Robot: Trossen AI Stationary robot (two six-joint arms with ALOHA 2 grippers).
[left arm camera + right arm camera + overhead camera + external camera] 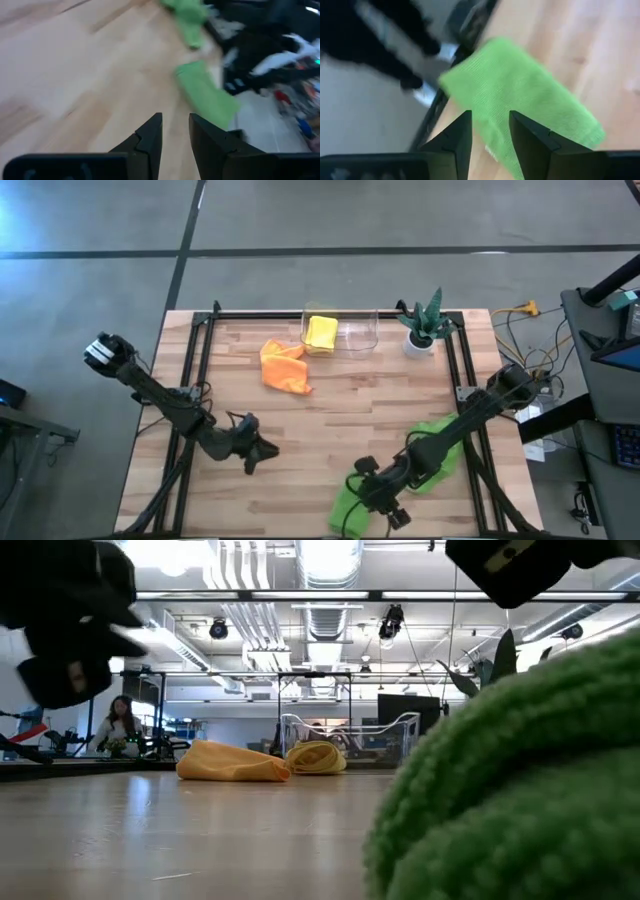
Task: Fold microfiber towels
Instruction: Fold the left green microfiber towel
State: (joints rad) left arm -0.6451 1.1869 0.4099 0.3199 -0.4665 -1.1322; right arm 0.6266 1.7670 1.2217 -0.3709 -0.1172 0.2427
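Observation:
A lime green towel (348, 505) lies flat at the table's near edge, one corner past the edge; it also shows in the right wrist view (520, 97). My right gripper (378, 485) hovers just over it, fingers a little open and empty (490, 135). A second green towel (438, 448) lies crumpled under the right arm. An orange towel (283, 366) lies bunched at the far middle. A yellow towel (321, 333) lies in a clear bin. My left gripper (256, 454) is slightly open and empty (175, 132) over bare wood at the near left, pointing toward the green towels (205, 92).
The clear bin (358, 330) stands at the far edge. A spiky green plant in a white pot (423, 330) stands at the far right. A black frame (195, 370) runs along the table's sides. Bare wood (330, 430) lies between the two grippers.

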